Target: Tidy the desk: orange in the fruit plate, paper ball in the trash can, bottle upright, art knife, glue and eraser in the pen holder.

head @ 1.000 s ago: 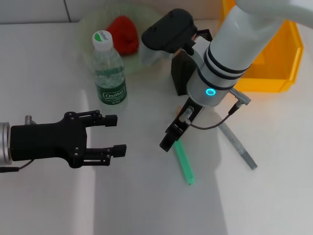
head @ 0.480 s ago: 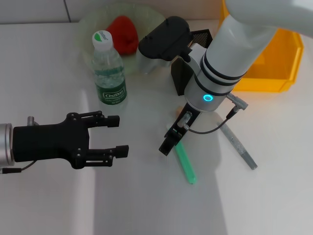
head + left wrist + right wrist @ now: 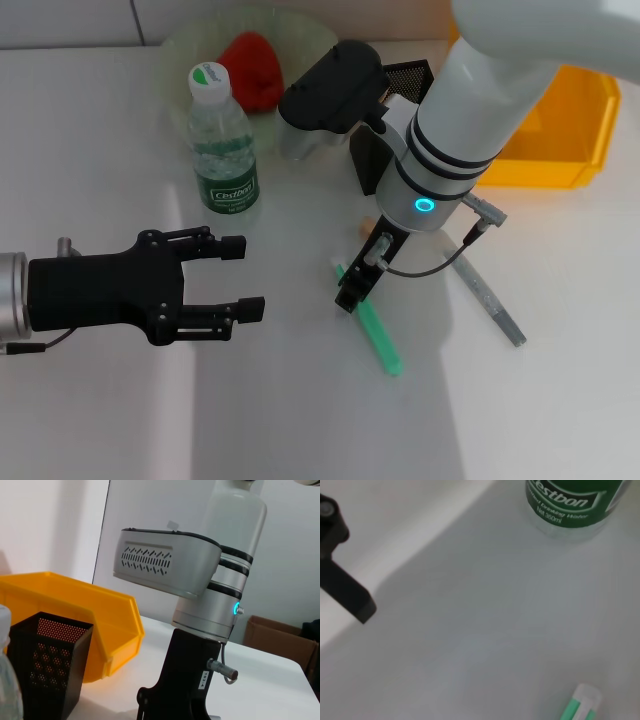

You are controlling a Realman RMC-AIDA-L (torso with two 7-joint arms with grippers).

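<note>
The orange [image 3: 251, 66] lies in the pale-green fruit plate [image 3: 190, 38] at the back. The bottle [image 3: 223, 142] stands upright in front of the plate; its label shows in the right wrist view [image 3: 574, 499]. The black mesh pen holder [image 3: 384, 150] is half hidden behind my right arm and shows in the left wrist view [image 3: 45, 667]. My right gripper [image 3: 352, 291] hangs low over the far end of a slim green tool [image 3: 377, 329], whose tip shows in the right wrist view [image 3: 582, 705]. A small tan piece, perhaps the eraser [image 3: 367, 225], lies beside the arm. My left gripper [image 3: 244, 276] is open and empty at the left. The paper ball is out of view.
The yellow-orange trash can [image 3: 565, 140] stands at the back right and shows in the left wrist view [image 3: 75, 615]. A grey stick [image 3: 491, 297] lies on the table right of the right arm. A cable loops from the right wrist.
My right gripper has shifted slightly right and down, closer to the green tool. My left gripper has barely moved.
</note>
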